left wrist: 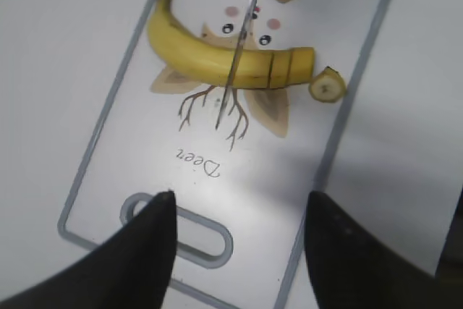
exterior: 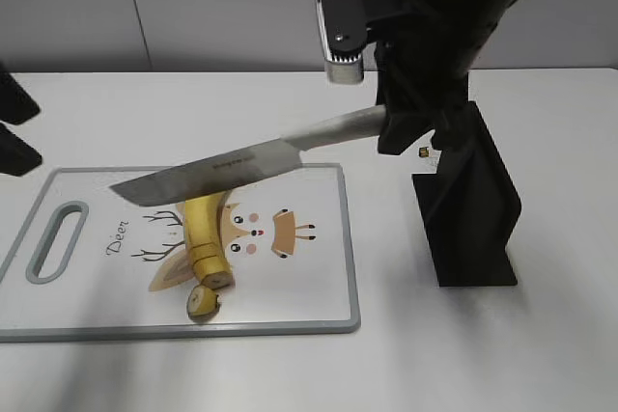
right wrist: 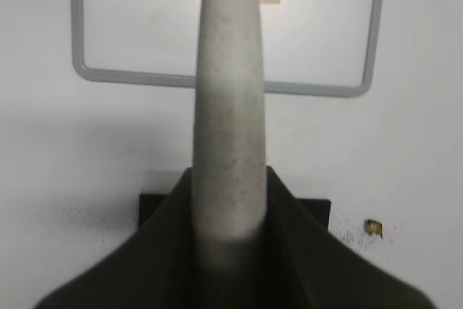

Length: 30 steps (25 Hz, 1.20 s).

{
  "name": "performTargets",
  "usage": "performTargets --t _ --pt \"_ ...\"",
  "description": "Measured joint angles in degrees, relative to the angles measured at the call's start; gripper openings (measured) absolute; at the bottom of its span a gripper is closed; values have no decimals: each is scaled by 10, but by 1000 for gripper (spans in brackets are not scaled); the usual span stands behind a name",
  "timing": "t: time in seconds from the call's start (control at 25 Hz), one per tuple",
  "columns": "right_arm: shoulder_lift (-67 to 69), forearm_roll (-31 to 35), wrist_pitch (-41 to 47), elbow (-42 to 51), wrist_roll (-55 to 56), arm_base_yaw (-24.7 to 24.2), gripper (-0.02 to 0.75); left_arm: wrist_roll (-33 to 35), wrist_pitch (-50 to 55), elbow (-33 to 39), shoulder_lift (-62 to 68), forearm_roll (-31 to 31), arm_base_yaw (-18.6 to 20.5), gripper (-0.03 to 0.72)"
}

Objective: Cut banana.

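Right hand [exterior: 410, 127] gripping knife [exterior: 232, 166], blade over banana [exterior: 205, 233] on cutting board [exterior: 319, 277]

Yellow banana [exterior: 205, 233], grey-rimmed white cutting board [exterior: 319, 238] with deer print

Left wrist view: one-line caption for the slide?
Knife blade poised over the partly sliced banana on the cutting board, one cut end piece lying beside it.

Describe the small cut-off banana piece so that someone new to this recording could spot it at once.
Find the white cutting board with the deer drawing. On it lies the banana, under the knife held by the right gripper. The severed end piece sits just past the banana's cut end, near the board's front edge: a small round slice, separate.
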Motion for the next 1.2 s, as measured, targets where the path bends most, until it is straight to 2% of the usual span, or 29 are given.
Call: performTargets --t 0.12,0.36,0.76,0.84,0.92,1.04,1.12,1.2 --pt "14 44 -2 -1 -55 0 160 40 -11 -2 39 0 -19 551" --pt "40 103 -27 -6 -114 0 160 68 -25 -3 99 0 -35 551" --pt "51 119 -49 -6 -130 0 160 71 -55 -3 168 10 -36 551" --pt "51 119 -50 -7 -130 0 160 71 -62 -3 175 11 -36 531" --pt "51 119 -50 -7 -130 0 160 71 -67 -3 177 11 -36 438" --pt "51 120 -55 -7 -129 0 160 71 -62 -3 177 11 -36 115" --pt "51 123 -57 -8 -129 -3 160 64 -62 -3 179 11 -36 20" --pt "51 124 -57 -8 -121 -6 160 44 -76 -3 180 11 -38 -6"
